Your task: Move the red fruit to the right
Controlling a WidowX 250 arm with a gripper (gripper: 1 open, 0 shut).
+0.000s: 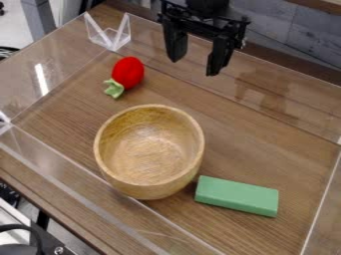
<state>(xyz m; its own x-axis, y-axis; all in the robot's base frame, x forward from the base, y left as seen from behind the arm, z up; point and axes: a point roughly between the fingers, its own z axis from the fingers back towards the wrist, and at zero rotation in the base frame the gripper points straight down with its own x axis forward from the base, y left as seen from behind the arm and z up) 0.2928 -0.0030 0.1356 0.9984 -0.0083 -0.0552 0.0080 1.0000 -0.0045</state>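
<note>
Hanging over worktop (266,110) far edge, gripper (196,57) was open, empty. Red fruit (124,73) sat nr far-left corner; wooden bowl (150,151) centre, green block (237,195) nr front edge.

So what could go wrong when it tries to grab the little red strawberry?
The small red strawberry-like fruit with the green cap is round, so it might roll or slip from the open tool. Carried right, it could bump the round wooden bowl nearby. The clear plastic wall behind it leaves little room.
</note>
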